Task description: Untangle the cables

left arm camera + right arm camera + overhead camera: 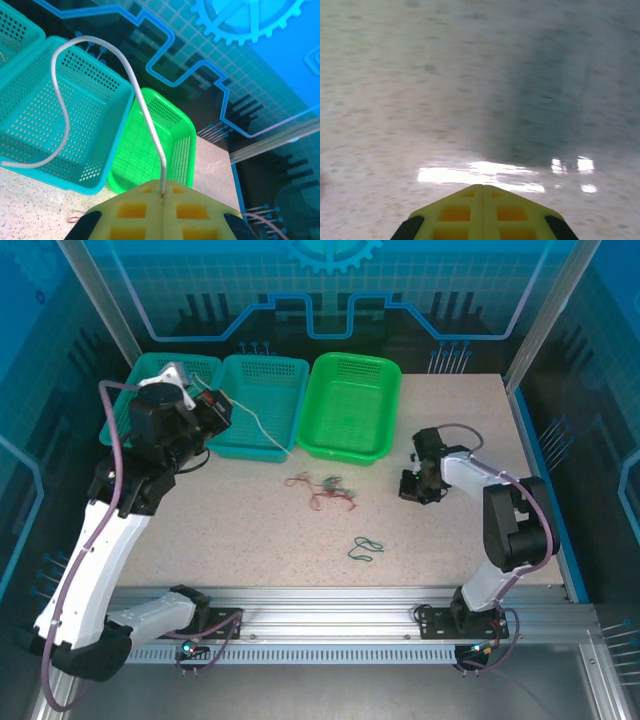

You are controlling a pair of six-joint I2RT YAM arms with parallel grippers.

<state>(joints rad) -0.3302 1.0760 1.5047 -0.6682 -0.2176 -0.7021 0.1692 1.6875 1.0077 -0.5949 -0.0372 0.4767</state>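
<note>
L gripper (162,194) clamped on thin whitish wire (65,115); R gripper (482,189) fingers together, empty.
Wire arcs up over teal perforated plastic basket (75,100). R gripper low over speckled beige tabletop (470,75). Tangle of thin red & green wires (325,488) lies mid-table near bright green plastic basket (350,405); separate green wire loop (365,548) closer to arm bases.

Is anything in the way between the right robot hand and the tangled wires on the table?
Nothing visible is in the way. Just bare table lies between the right gripper and the red-and-green tangle.
</note>
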